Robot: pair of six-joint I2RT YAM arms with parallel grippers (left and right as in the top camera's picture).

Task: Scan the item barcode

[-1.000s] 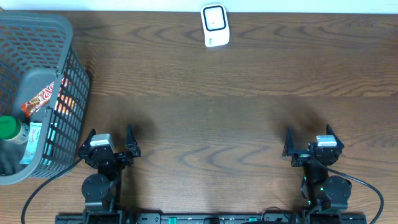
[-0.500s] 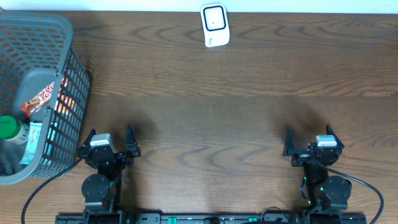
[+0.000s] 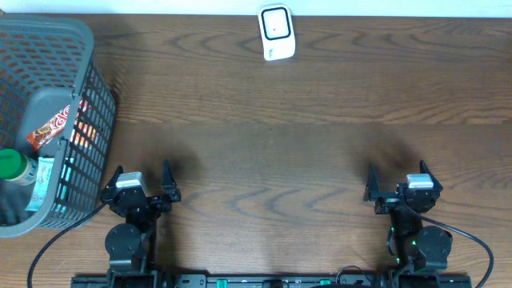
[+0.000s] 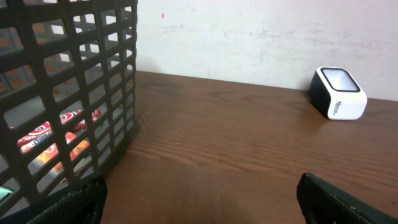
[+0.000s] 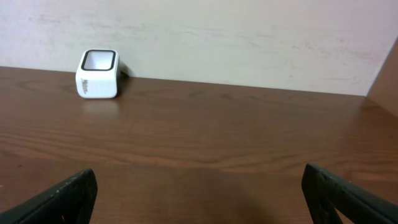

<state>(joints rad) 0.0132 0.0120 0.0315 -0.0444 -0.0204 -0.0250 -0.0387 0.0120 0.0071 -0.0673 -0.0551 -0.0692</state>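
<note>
The white barcode scanner (image 3: 277,32) stands at the table's far edge, also seen in the left wrist view (image 4: 337,93) and the right wrist view (image 5: 97,74). Items lie in the grey mesh basket (image 3: 48,28) at the left: a red snack packet (image 3: 54,126) and a green-capped bottle (image 3: 12,164). No barcode shows. Through the basket wall (image 4: 68,93) the red packet (image 4: 43,134) is visible. My left gripper (image 3: 142,170) (image 4: 202,205) is open and empty near the front edge, just right of the basket. My right gripper (image 3: 397,170) (image 5: 199,202) is open and empty at the front right.
The brown wooden table (image 3: 264,144) stretches between the grippers and the scanner. A pale wall (image 5: 249,37) rises behind the table's far edge. Black cables (image 3: 56,240) trail from the arm bases at the front.
</note>
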